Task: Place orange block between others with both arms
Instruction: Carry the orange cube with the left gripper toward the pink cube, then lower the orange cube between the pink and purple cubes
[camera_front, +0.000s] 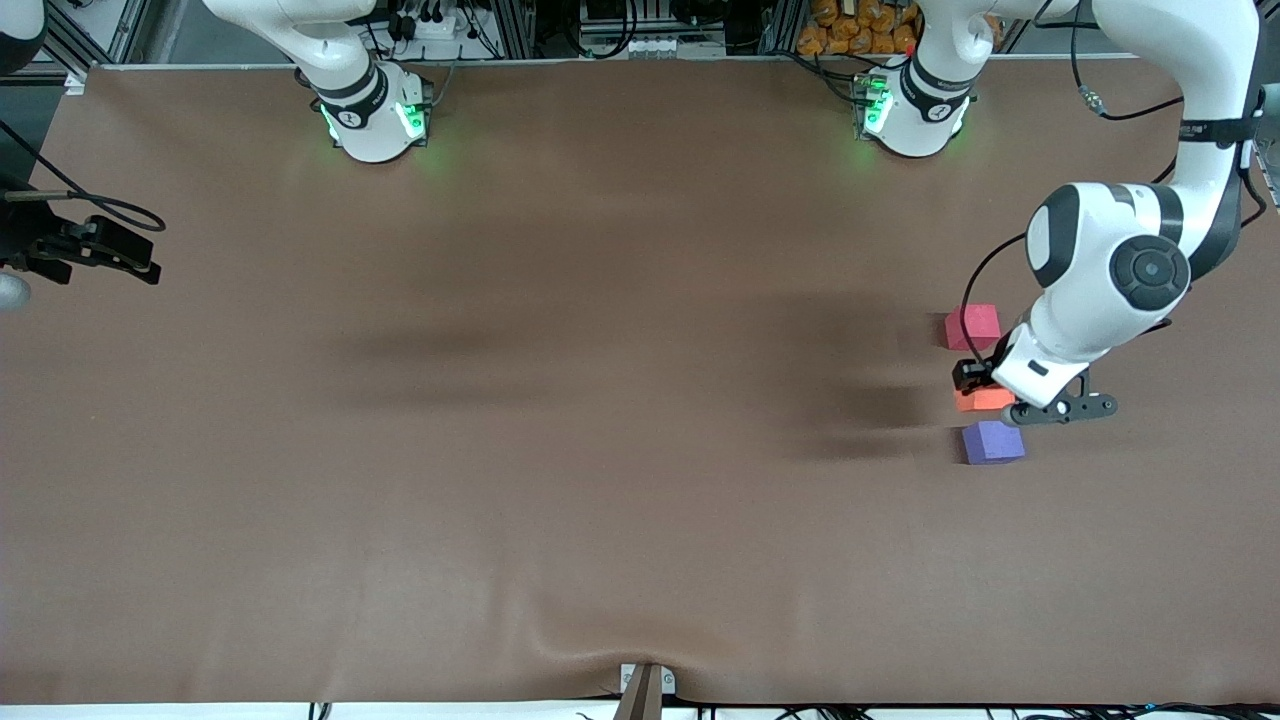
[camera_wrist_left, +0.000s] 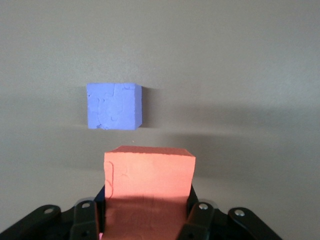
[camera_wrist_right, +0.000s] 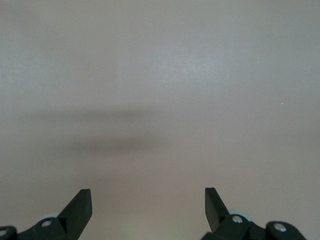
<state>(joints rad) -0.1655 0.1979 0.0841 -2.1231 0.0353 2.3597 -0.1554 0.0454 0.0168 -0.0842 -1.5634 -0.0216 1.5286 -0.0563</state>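
The orange block (camera_front: 985, 400) (camera_wrist_left: 149, 175) sits between the fingers of my left gripper (camera_front: 986, 392) (camera_wrist_left: 147, 207), which is shut on it. It is well above the table, over the gap between the two other cubes. The pinkish-red cube (camera_front: 972, 326) lies farther from the front camera. The purple cube (camera_front: 993, 442) (camera_wrist_left: 114, 106) lies nearer and well below the orange block. The orange block does not touch the table. My right gripper (camera_front: 135, 260) (camera_wrist_right: 148, 200) waits open at the right arm's end of the table, with only bare table under it.
A brown cloth (camera_front: 560, 450) covers the table, with a small wrinkle near a bracket (camera_front: 645, 690) at the front edge. The two arm bases (camera_front: 375, 115) (camera_front: 910, 105) stand along the back edge.
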